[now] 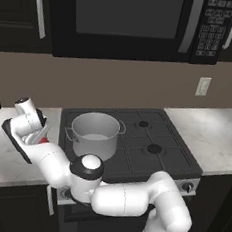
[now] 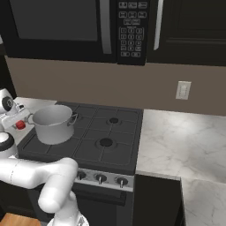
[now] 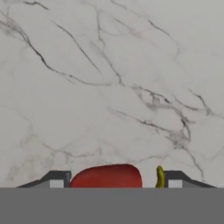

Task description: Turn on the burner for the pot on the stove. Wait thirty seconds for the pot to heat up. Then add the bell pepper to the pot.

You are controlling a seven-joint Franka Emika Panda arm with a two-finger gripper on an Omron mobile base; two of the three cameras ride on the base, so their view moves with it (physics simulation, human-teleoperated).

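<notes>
Down on the marble tabletop (image 3: 109, 78) just left of the stove (image 1: 151, 136), the pincer (image 3: 113, 183) straddles the red bell pepper (image 3: 106, 176). Its fingertips (image 3: 57, 180) stand on either side of the fruit, the left one touching, the right one just apart; whether they grip it I cannot tell. The pot (image 1: 94, 134) sits on the stove's front-left burner, near the pepper.

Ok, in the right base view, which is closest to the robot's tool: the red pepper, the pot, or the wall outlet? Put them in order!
From the tool:
1. Bell pepper, right at the tool, on the counter left of the stove.
2. Pot, on the stove's left side.
3. Wall outlet, far right on the wall.
</notes>
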